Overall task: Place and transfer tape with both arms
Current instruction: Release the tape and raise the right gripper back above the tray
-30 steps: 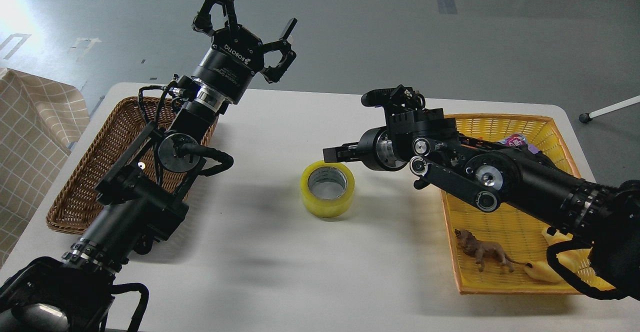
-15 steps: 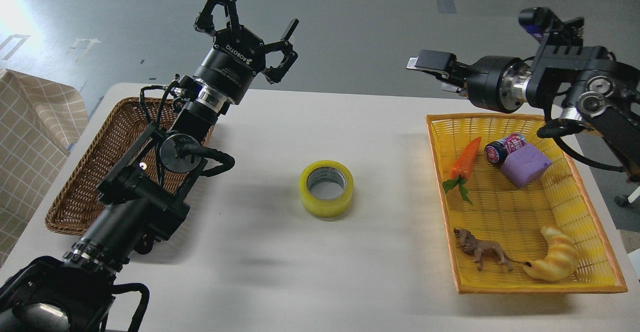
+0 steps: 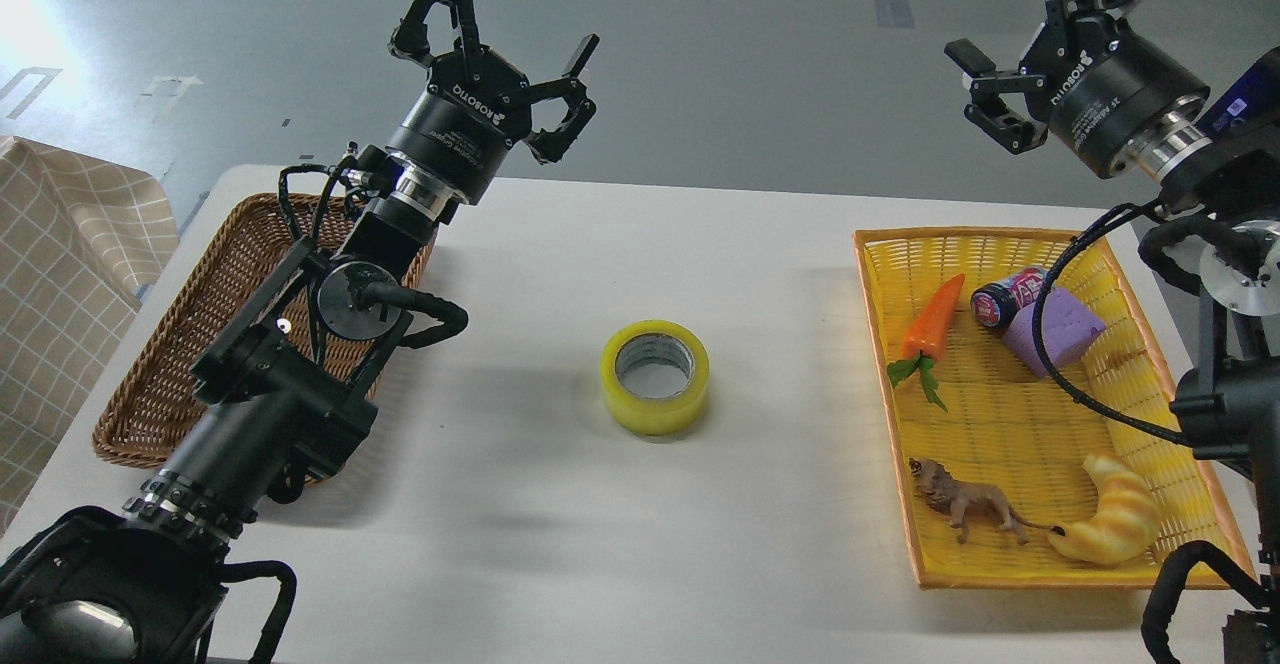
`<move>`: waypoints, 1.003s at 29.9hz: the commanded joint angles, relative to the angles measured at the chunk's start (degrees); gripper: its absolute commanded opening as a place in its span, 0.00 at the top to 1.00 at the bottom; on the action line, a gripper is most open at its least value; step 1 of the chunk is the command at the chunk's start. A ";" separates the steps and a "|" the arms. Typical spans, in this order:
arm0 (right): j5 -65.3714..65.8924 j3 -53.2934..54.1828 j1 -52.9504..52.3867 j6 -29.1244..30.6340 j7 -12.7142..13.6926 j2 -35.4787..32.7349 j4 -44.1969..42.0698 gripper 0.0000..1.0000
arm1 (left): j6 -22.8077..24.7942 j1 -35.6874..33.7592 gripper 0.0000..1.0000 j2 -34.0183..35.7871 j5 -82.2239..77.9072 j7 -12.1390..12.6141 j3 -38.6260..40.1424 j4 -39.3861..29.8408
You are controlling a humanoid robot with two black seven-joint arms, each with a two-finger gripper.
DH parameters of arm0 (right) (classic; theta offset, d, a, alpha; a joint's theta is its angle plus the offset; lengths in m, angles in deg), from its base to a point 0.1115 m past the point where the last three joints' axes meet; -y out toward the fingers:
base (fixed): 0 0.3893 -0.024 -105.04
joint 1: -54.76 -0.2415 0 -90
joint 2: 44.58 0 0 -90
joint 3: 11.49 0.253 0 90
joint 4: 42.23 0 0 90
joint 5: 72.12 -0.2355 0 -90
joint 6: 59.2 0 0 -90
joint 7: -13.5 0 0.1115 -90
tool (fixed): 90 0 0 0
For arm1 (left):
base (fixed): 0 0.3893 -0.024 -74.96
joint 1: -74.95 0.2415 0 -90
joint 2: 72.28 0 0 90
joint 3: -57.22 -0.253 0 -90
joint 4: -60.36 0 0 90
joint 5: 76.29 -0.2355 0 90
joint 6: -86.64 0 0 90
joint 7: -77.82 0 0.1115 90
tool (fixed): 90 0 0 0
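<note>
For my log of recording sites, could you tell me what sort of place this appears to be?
Probably a robotics lab or test room: a plain white table on a bare grey floor, set with a tape roll and a yellow basket of toys.

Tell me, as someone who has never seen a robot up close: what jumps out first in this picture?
The two black arms raised over the white table, the left gripper and right gripper both spread open and holding nothing. Between them, alone mid-table, sits the yellow tape lying flat. A bright yellow basket on the right holds a toy carrot, lion and croissant; a brown wicker basket sits left.
</note>
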 commanded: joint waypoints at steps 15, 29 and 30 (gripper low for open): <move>-29.68 0.76 6.33 0.02 0.80 6.09 0.16 0.01 | 0.00 0.06 0.02 0.34 0.00 0.45 -0.08 0.06; -31.37 0.86 7.92 0.02 0.88 6.09 0.59 0.01 | 0.00 0.06 0.02 0.08 0.17 0.19 0.09 0.15; -31.37 0.59 7.92 0.02 0.88 6.09 0.51 0.01 | 0.00 0.06 0.02 0.08 0.09 0.19 0.09 0.23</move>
